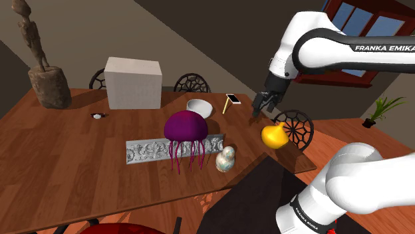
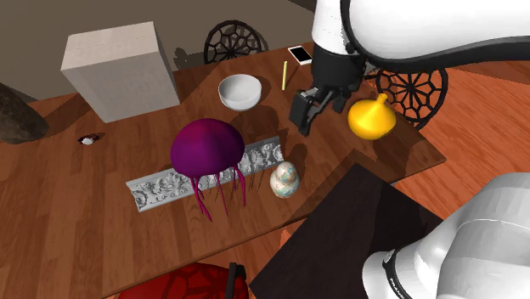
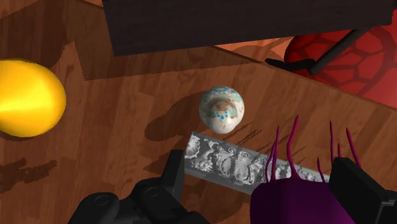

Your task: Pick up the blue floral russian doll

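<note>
Russian doll (image 3: 221, 109), pattern hard to make out, beside grey relief strip (image 3: 235, 164); claw (image 1: 261, 108) wide open, empty.

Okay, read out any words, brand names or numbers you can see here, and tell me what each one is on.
"FRANKA EMIKA": white letters on the dark band of the arm's upper link, in the shoulder view.
Small lettering on the arm's lower link, near the stand: too small to read.
The russian doll carries a painted pattern, no letters.
</note>
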### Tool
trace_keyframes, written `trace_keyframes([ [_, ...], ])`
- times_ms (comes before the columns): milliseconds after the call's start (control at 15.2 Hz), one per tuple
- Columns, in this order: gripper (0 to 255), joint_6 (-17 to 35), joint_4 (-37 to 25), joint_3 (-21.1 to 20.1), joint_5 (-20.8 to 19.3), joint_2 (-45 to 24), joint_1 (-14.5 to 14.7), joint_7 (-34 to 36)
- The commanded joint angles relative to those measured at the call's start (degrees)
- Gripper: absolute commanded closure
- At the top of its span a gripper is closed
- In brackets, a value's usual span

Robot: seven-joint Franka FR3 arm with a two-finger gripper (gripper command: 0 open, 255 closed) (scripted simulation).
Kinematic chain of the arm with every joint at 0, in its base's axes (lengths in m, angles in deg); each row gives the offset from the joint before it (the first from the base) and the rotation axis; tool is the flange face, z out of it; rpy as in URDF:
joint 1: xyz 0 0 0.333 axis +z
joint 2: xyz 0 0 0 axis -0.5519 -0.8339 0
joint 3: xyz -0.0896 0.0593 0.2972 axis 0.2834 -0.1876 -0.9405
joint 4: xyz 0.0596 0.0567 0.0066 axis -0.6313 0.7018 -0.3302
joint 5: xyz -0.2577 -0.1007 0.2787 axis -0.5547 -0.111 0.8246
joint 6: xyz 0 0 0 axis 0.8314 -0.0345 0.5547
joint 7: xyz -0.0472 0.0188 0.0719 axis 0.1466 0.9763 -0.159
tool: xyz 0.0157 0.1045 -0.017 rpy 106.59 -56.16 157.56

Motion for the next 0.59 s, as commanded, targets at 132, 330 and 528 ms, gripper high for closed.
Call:
trace_keyframes([
  [132,0,10.2,5.7,0.5,-1.1,-3.6,-0.3,-0.2],
  [330,0,18.4,8.7,0.7,-1.9,-8.3,-0.4,-0.1],
  [528,0,27.2,10.7,0.9,-2.8,-14.4,-0.7,0.1],
])
